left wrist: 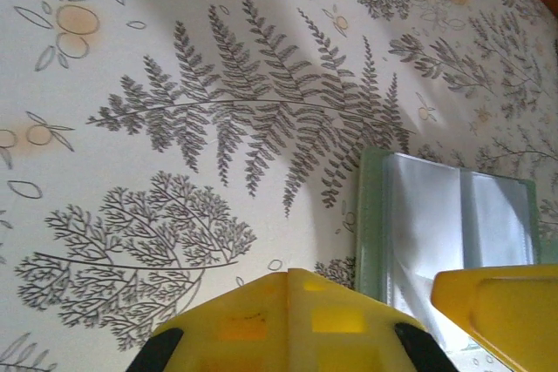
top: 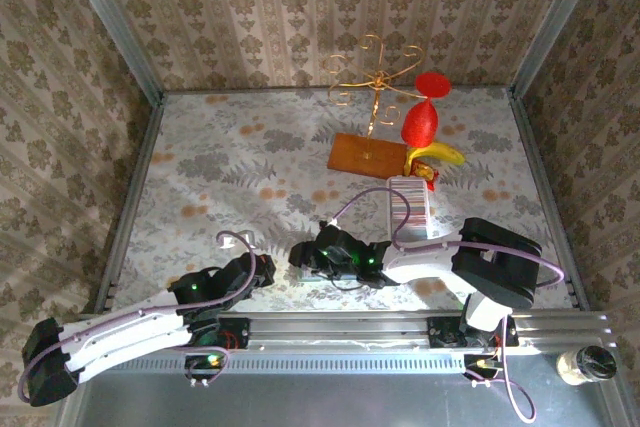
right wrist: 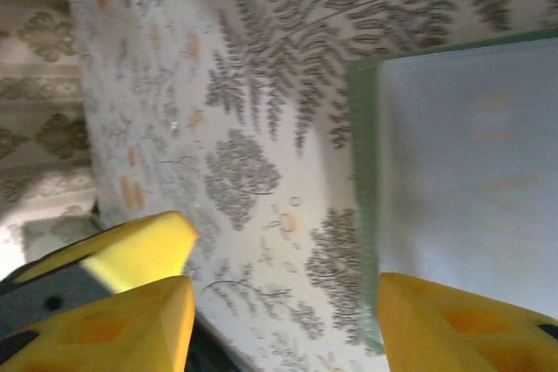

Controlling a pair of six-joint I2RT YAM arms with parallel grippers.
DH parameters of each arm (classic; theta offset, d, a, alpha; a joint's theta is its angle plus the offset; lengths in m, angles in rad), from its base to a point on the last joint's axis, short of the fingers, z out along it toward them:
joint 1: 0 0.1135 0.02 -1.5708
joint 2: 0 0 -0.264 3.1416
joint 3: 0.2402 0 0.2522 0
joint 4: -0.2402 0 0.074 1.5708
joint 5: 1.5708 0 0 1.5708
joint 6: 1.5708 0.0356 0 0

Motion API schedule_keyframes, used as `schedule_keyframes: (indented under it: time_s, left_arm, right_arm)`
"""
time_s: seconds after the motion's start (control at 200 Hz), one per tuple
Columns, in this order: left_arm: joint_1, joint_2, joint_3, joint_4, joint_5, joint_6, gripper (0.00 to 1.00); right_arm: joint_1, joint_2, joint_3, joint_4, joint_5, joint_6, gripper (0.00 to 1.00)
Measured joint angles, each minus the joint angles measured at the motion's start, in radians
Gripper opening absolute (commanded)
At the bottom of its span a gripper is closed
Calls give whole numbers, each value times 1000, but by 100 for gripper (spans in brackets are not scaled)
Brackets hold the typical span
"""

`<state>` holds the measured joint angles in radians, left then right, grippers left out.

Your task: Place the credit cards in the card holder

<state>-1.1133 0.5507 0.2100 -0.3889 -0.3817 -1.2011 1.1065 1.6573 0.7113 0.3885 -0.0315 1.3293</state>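
The card holder (left wrist: 453, 215) lies open on the patterned table, with a grey-green rim and bluish-grey inner pockets (right wrist: 466, 163). My left gripper (left wrist: 289, 278) is shut with nothing in it, its yellow tips just left of the holder's edge. My right gripper (right wrist: 279, 324) is open and straddles that same edge, one finger (right wrist: 462, 324) over the pocket and the other over bare table. In the top view both grippers (top: 258, 269) (top: 308, 257) sit low and close together near the front edge. Pale pinkish strips in the white tray (top: 409, 205) may be the credit cards; they are too small to tell apart.
A brown wooden board (top: 367, 155) with a gold wire stand (top: 376, 75) sits at the back. Red pieces (top: 424, 112) and a yellow banana shape (top: 440, 155) lie beside it. Metal rails edge the table; a small jar (top: 586, 363) stands off it, front right.
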Motion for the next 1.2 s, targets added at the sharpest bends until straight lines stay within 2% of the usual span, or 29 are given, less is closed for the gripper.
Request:
schedule_keyframes:
  time_s: [0.345,0.445,0.55,0.615,0.685,0.81,0.895,1.02,1.11,1.2]
  left_arm:
    - [0,-36,2,-50,-34,-8,2]
    - [0,-36,6,-56,-35,-8,4]
    - [0,-35,8,-55,-35,-5,10]
    - [0,-31,9,-49,-34,4,13]
    - [0,-8,11,-30,-31,19,21]
    - [0,70,22,28,-4,50,27]
    - [2,138,38,82,23,69,33]
    - [6,209,55,156,56,94,43]
    - [25,238,59,198,87,116,50]
    - [53,254,59,224,126,133,53]
  right_arm:
    - [11,-8,38,76,-26,-5,63]
    - [14,-64,58,19,-24,-79,68]
    - [10,-183,77,-94,5,-230,69]
    - [-3,-286,87,-184,33,-370,78]
    - [-27,-396,98,-278,85,-538,80]
    - [-77,-587,108,-448,133,-952,81]
    - [-104,-701,108,-586,135,-1251,86]
    - [-153,-797,108,-803,147,-1615,93]
    - [-234,-831,104,-957,152,-1847,96]
    - [-309,-855,65,-1048,164,-2036,100]
